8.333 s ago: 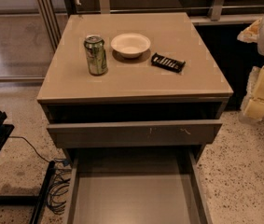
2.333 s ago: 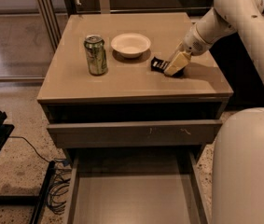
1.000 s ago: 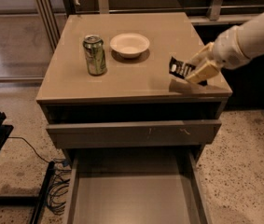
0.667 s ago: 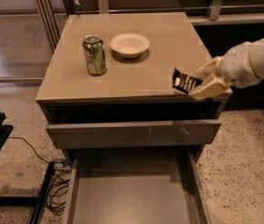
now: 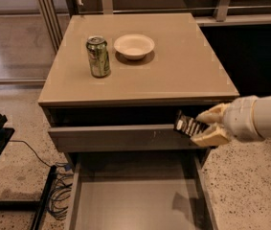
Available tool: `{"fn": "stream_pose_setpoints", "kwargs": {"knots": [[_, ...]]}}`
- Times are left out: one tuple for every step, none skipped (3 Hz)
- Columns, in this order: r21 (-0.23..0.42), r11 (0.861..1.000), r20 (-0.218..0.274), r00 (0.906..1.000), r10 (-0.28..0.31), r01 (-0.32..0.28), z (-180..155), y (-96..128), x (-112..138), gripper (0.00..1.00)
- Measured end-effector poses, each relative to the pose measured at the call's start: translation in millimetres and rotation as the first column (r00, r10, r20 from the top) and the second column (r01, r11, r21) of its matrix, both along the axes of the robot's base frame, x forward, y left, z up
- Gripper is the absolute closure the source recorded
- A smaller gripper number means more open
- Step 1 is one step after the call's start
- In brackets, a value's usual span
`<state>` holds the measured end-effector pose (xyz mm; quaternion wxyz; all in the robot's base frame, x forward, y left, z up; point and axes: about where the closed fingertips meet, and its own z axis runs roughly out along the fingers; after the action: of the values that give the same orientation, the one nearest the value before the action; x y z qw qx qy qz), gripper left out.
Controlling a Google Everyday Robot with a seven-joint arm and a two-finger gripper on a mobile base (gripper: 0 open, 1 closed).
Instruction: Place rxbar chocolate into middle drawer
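1. Gripper (image 5: 203, 127): pale, 2-finger, on white arm (image 5: 264, 118) entering from R edge. Sits in front of cabinet's R front corner, below the top's edge, level w/ the scuffed drawer front. Fingers (image 5: 212, 115) clenched on the bar, one above, one below.

2. Rxbar chocolate (image 5: 187, 125): black wrapper w/ white lettering. Held in the air by its R end, tilted, L end pointing toward cabinet. Overlaps the R end of the upper drawer front in view; touching or not, cannot tell. Not in any drawer, not on the top.

3. Middle drawer (image 5: 135, 202): pulled out at btm of view, grey floor bare, thin side walls. Lies below the bar and gripper; dark shadow on floor near R wall.

4. Upper drawer front (image 5: 120, 138): grey panel, small white scuffs, slightly out from cabinet.

5. Cabinet top (image 5: 173, 66): tan, flat.

6. Green can (image 5: 98, 56): upright, L part of top.

7. White bowl (image 5: 134, 46): just R of can, a bit further back, not touching it.

8. Cables (image 5: 58, 195): on speckled floor, L of the open drawer.
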<state>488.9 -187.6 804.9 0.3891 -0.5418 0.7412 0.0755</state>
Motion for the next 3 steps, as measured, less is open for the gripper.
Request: {"fn": "stream_pose_setpoints", "kwargs": {"knots": [[-0.008, 1.000, -0.068, 0.9976, 0.014, -0.015, -37, 8, -23, 1.00], [-0.008, 1.000, -0.068, 0.9976, 0.015, -0.015, -37, 8, -23, 1.00], [0.004, 1.000, -0.119, 0.9927, 0.021, -0.021, -76, 22, -21, 1.00]]}}
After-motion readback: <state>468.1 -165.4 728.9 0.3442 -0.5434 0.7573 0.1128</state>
